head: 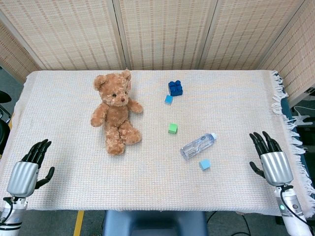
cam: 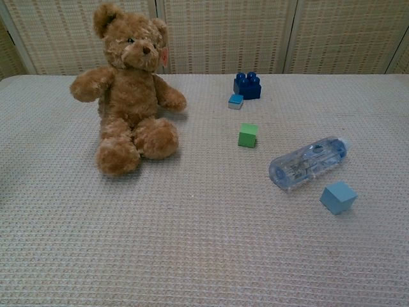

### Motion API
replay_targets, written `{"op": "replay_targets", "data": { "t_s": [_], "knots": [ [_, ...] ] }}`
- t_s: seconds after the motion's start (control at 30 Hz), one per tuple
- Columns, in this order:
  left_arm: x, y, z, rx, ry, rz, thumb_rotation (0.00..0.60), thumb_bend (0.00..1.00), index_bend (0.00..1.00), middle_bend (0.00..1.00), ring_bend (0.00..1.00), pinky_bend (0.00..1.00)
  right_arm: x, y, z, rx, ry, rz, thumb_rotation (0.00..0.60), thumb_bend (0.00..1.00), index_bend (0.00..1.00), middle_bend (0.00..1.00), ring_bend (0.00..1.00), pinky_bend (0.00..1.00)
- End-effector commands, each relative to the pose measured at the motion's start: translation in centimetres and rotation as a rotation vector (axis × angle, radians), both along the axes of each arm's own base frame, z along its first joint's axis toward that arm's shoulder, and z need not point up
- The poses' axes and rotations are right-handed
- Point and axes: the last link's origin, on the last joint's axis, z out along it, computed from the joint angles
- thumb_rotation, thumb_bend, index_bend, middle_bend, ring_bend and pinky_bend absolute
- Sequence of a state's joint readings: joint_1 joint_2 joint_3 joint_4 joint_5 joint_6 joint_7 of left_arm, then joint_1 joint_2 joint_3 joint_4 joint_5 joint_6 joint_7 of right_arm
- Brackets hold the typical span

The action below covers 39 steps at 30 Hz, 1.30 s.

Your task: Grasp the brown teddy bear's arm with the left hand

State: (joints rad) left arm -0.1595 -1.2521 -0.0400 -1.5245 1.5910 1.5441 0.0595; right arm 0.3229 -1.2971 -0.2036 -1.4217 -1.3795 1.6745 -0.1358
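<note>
The brown teddy bear sits upright on the cloth-covered table, left of centre, both arms held out to its sides. The arm nearest my left side sticks out freely. My left hand hovers at the table's near left corner, fingers apart, holding nothing, well short of the bear. At the near right edge my right hand is also open and empty. Neither hand shows in the chest view.
A clear plastic bottle lies on its side right of centre. Around it are a green cube, a light blue cube, a small blue cube and a dark blue brick.
</note>
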Motion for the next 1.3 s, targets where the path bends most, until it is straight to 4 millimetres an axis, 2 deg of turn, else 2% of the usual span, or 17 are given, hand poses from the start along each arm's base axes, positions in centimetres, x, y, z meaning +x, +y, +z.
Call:
{"op": "replay_targets", "data": {
  "t_s": [0.03, 0.33, 0.5, 0.63, 0.83, 1.0, 1.3],
  "knots": [
    [0.0, 0.0, -0.3, -0.012, 0.003, -0.001, 0.6, 0.4, 0.0, 0.05, 0.09, 0.37, 0.0, 0.7, -0.1, 0.015, -0.001, 0.013, 0.6, 0.12, 0.0, 0.08, 0.0, 0.19],
    [0.0, 0.2, -0.4, -0.004, 0.004, -0.003, 0.6, 0.4, 0.0, 0.05, 0.09, 0.37, 0.1, 0.8, -0.6, 0.052, -0.027, 0.008, 0.6, 0.12, 0.0, 0.08, 0.0, 0.19],
    [0.1, 0.9, -1.1, 0.008, 0.017, -0.016, 0.6, 0.4, 0.0, 0.06, 0.09, 0.37, 0.5, 0.7, -0.6, 0.072, -0.066, 0.053, 0.6, 0.12, 0.0, 0.08, 0.0, 0.19],
    [0.0, 1.3, -1.8, -0.004, 0.039, -0.011, 0.6, 0.4, 0.0, 0.06, 0.09, 0.37, 0.7, 1.0, 0.2, 0.061, -0.114, 0.088, 0.6, 0.12, 0.0, 0.08, 0.0, 0.19],
    [0.3, 2.8, -2.9, -0.016, 0.059, 0.012, 0.6, 0.4, 0.0, 0.07, 0.09, 0.37, 0.7, 1.0, 1.9, 0.033, -0.166, 0.109, 0.6, 0.12, 0.0, 0.08, 0.0, 0.19],
    [2.2, 4.8, -3.6, 0.025, 0.09, -0.019, 0.6, 0.4, 0.0, 0.07, 0.09, 0.38, 0.6, 0.8, 2.7, 0.012, -0.186, 0.094, 0.6, 0.12, 0.0, 0.08, 0.0, 0.19],
    [6.3, 8.7, -6.0, 0.078, 0.114, -0.051, 0.6, 0.41, 0.0, 0.07, 0.1, 0.39, 0.5, 0.7, 2.8, 0.048, -0.205, 0.065, 0.6, 0.12, 0.0, 0.08, 0.0, 0.19]
  ]
}}
